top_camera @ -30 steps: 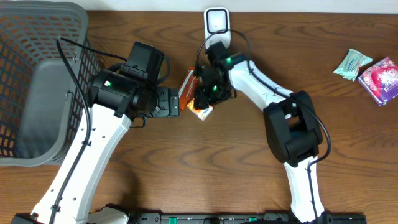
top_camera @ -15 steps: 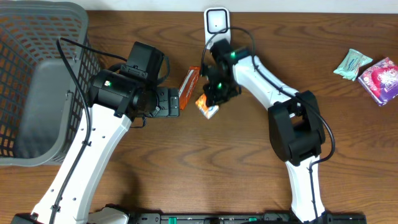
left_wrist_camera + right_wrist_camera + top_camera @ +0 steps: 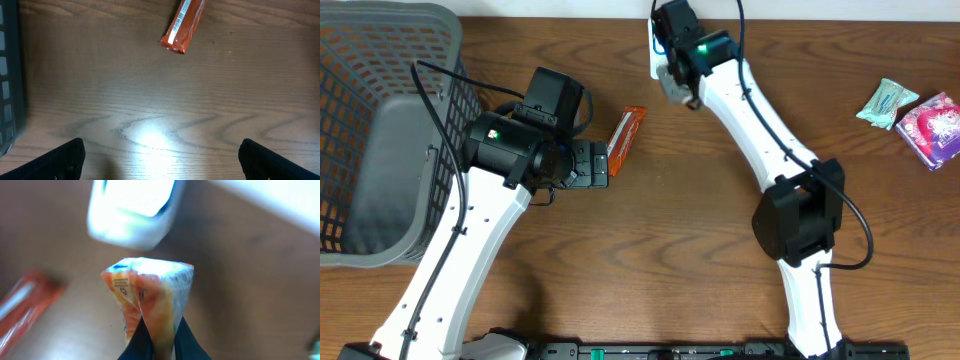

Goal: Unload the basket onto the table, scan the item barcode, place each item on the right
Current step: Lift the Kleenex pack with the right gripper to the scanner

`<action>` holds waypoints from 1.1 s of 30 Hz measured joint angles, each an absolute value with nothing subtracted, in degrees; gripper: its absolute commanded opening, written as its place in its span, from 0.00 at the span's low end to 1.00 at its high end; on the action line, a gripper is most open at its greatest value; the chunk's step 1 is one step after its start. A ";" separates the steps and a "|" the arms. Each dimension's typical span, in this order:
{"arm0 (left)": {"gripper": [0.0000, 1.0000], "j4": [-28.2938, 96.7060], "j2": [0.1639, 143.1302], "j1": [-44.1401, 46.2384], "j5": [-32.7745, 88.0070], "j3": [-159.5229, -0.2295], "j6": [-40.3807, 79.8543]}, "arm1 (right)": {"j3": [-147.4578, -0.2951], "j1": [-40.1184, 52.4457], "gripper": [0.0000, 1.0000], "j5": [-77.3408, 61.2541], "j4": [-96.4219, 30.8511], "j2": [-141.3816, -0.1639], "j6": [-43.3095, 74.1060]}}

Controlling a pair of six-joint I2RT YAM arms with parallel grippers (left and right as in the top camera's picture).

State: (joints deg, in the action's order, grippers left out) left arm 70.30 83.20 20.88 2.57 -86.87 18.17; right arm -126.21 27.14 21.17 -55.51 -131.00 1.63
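My right gripper (image 3: 160,342) is shut on an orange and white packet (image 3: 150,295), pinched at its lower end. The packet is held upright just in front of the white scanner (image 3: 132,210). In the overhead view the right gripper (image 3: 677,82) hangs at the table's back edge, and its arm covers most of the scanner (image 3: 654,55). An orange bar (image 3: 626,130) with a white barcode strip lies flat on the table. My left gripper (image 3: 595,163) stands open just left of that bar. From the left wrist the bar (image 3: 184,25) shows ahead, and nothing sits between the fingers (image 3: 65,160).
A grey mesh basket (image 3: 380,130) fills the left end of the table. A pale green packet (image 3: 886,103) and a pink packet (image 3: 935,128) lie at the far right. Bare wood lies between the two arms.
My right gripper closed on the orange and white packet beside the orange bar and carried it up and back to the scanner. The left arm and the bar stayed put.
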 measured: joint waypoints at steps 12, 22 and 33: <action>0.98 70.28 83.20 20.88 2.57 -86.87 18.15 | -126.26 27.92 0.01 30.44 -27.40 -131.41 1.67; 0.98 70.30 83.20 20.88 2.59 -86.87 18.17 | -126.30 27.92 0.01 31.35 -24.40 -137.75 2.35; 0.98 70.35 83.20 20.91 2.57 -86.87 18.17 | -126.28 20.21 0.01 44.12 -33.15 -134.61 2.76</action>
